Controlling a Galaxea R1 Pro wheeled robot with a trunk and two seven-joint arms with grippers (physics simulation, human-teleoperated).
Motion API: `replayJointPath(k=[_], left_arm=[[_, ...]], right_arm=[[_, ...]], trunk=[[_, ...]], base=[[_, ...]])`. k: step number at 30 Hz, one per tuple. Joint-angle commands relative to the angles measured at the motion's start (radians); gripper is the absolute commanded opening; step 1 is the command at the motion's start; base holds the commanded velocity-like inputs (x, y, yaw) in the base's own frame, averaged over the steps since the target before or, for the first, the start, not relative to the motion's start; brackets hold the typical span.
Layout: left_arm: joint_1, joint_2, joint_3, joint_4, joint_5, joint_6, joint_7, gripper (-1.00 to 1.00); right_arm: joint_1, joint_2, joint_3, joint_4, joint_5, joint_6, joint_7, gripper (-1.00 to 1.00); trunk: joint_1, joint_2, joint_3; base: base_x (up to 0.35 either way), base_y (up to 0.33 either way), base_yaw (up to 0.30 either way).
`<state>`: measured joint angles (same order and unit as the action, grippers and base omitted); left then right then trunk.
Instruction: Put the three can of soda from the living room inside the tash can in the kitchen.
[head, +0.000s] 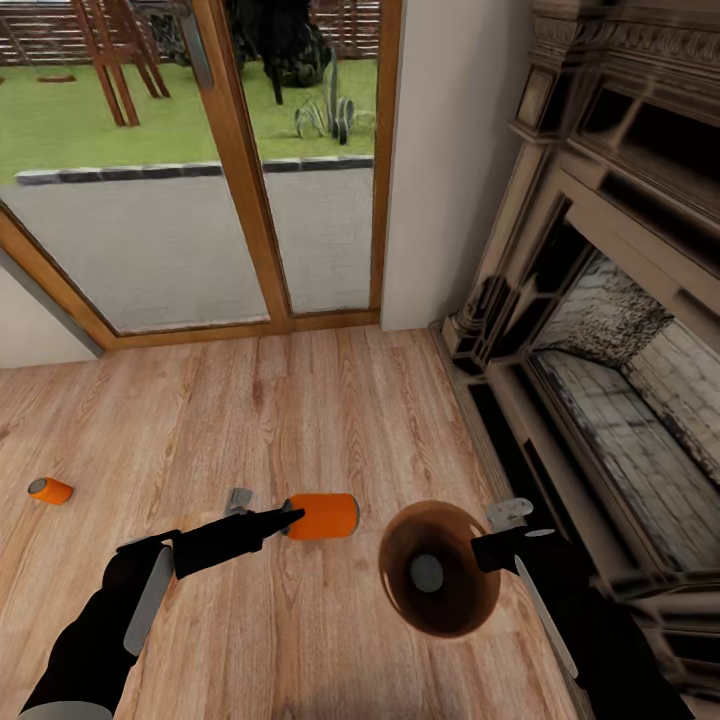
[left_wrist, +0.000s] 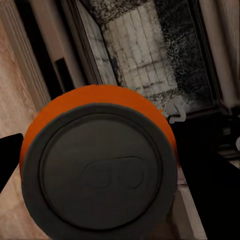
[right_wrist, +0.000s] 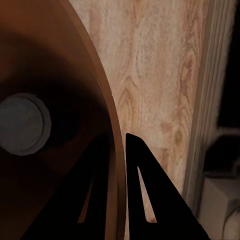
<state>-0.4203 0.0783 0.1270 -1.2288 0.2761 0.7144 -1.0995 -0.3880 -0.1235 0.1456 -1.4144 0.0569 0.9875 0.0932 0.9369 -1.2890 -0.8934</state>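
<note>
A light wood floor (head: 330, 420) is seen running from a wood-framed glass door (head: 240, 180), beyond which lawn and paving are visible, to an ornate fireplace (head: 600, 330) with a pale brick interior along the floor's right edge. An orange soda can (head: 322, 516) with a grey metal top is held on its side above the floor, clenched at one end by the left tool (head: 288, 520); in the left wrist view its round grey lid with pull tab faces the camera (left_wrist: 100, 175). The trash can (head: 440, 568), brown inside and at the rim, is held just beside it, upright with its mouth facing up, its rim pinched between the fingers of the right tool (head: 490, 548). A grey can top (head: 427, 572) is seen deep inside it. A second orange can (head: 50, 490) stands upright near the floor's left edge, well apart.
</note>
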Motion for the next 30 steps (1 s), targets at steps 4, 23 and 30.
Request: replayJointPath(k=[4, 23, 30], left_arm=[[0.0, 0.0, -0.012, 0.0, 0.016, 0.0, -0.001, -1.0], [0.0, -0.094, -0.142, 0.012, 0.024, 0.0, -0.002, -1.0], [0.0, -0.119, -0.152, 0.047, 0.023, -0.002, 0.0, -1.0]], right_arm=[[0.0, 0.0, 0.0, 0.0, -0.017, 0.0, 0.006, -1.0], [0.0, 0.001, 0.001, 0.005, -0.017, 0.0, 0.006, -1.0], [0.0, 0.001, 0.001, 0.005, -0.017, 0.0, 0.006, -1.0]], trunk=[[0.0, 0.0, 0.0], [0.0, 0.0, 0.0], [0.0, 0.0, 0.0]], base=[[0.0, 0.0, 0.0], [0.0, 0.0, 0.0], [0.0, 0.0, 0.0]])
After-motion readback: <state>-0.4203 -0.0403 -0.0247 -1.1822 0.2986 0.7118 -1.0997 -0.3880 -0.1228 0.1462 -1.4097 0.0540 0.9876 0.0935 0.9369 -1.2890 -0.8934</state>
